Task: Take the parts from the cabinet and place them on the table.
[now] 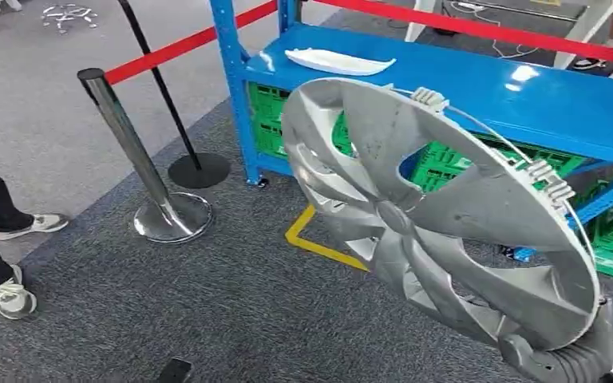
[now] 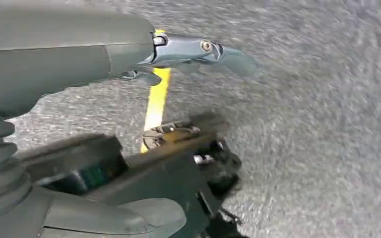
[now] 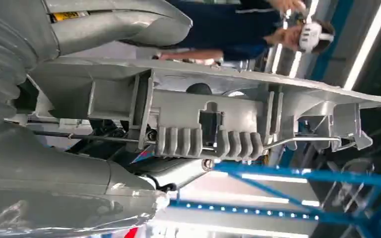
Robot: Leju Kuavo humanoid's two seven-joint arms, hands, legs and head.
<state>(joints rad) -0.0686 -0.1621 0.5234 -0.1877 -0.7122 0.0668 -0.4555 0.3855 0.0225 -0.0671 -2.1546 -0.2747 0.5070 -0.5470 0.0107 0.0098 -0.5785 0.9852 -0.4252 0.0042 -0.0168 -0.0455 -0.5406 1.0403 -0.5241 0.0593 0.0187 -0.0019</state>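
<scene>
Your right hand (image 1: 563, 355) grips the hubcap (image 1: 439, 215) at its rim. In the head view the grey fingers wrap the disc's lower edge, and the rest of the part stands up and away from the hand, tilted, its spoked face toward the camera. The right wrist view shows the same hold from behind — thumb on one face, palm on the other, the ribbed clips and wire ring of the hubcap's back side (image 3: 203, 134) just past the fingers.

Your left hand (image 2: 198, 49) hangs over carpet and a strip of yellow floor tape (image 2: 155, 101), fingers apart, holding nothing.

Beyond the held hubcap stands the blue cabinet (image 1: 527, 100), with a white part (image 1: 339, 60) lying flat on its top shelf and green crates (image 1: 447, 163) below. A chrome stanchion (image 1: 140, 159) with red belt stands off to the left, near a person's shoes (image 1: 12, 295).

No counter is visible, so you cannot yet judge which way the hubcap must travel. What matters is that the disc reaches far out from the right hand's grip point — likely it swings wide on any turn, and the cabinet edge is close behind it.
</scene>
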